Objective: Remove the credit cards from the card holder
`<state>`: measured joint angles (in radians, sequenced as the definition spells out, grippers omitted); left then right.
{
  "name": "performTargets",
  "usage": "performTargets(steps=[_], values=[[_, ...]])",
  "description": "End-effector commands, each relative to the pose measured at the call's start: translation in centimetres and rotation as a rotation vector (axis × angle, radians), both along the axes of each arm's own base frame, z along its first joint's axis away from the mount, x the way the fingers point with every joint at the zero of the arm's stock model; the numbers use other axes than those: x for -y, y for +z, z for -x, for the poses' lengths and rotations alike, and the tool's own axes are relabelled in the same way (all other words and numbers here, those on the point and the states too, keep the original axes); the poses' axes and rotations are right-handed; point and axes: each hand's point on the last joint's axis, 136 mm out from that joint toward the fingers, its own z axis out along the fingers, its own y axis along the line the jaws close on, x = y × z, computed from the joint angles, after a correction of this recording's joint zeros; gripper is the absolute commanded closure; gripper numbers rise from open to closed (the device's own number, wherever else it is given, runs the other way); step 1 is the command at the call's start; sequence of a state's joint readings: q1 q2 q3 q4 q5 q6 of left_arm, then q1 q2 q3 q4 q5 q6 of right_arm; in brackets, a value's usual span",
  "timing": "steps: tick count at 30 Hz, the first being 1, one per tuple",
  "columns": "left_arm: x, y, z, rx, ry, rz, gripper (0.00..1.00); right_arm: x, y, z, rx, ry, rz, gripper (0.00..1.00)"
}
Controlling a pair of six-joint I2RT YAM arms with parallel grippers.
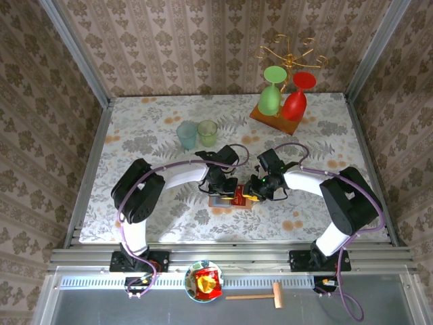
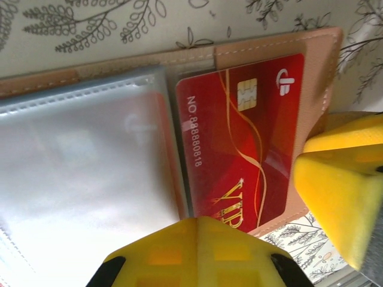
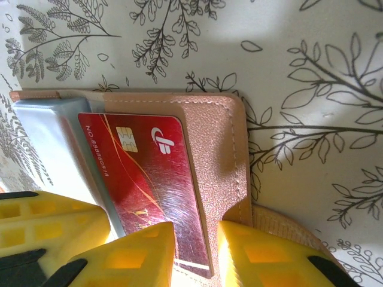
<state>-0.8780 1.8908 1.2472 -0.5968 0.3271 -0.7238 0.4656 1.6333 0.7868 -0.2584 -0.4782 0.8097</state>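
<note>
One open tan leather card holder [image 3: 209, 149]. One red plastic credit card [image 3: 149, 179] with a gold chip sits in its pocket beside one clear plastic sleeve [image 2: 84, 161]; whether there are more cards can't be told.

Two pincers:
- Left pincer [image 2: 197, 239] is closed, yellow tip over the sleeve and the card's end; whether it grips anything is unclear.
- Right pincer [image 3: 196, 234] has jaws slightly apart, with the card corner and leather pocket edge between them; can't tell if it is clamped.

The holder lies flat mid-counter [image 1: 135, 128], between both pincers.

Farther back:
- one pale blue tumbler [image 1: 186, 135]
- one pale green tumbler [image 1: 208, 133]
- one green goblet [image 1: 272, 95] and one red goblet [image 1: 298, 101] hanging upside down from one gold rack with a brown wooden base [image 1: 270, 120]

The counter has a white leaf-print cloth. The walls [image 1: 169, 40] have brown damask wallpaper.
</note>
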Motion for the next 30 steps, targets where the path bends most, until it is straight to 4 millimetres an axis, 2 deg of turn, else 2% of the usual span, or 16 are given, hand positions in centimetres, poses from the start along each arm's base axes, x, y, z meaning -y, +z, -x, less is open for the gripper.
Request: performTargets(steps=[1,11,22,30], values=[[-0.3,-0.5,0.3,-0.006,-0.022,-0.051,0.97,-0.2,0.2,0.3,-0.001,-0.006,-0.017,0.74],[-0.6,-1.4,0.6,-0.036,-0.007,-0.086,0.92,-0.5,0.3,0.3,-0.001,-0.004,-0.033,0.74],[-0.8,-1.7,0.8,-0.051,-0.004,-0.095,0.92,-1.4,-0.1,0.2,-0.014,-0.005,-0.095,0.74],[-0.9,-1.7,0.9,-0.054,-0.001,-0.095,0.92,-2.0,1.0,-0.1,0.018,-0.001,-0.142,0.81]])
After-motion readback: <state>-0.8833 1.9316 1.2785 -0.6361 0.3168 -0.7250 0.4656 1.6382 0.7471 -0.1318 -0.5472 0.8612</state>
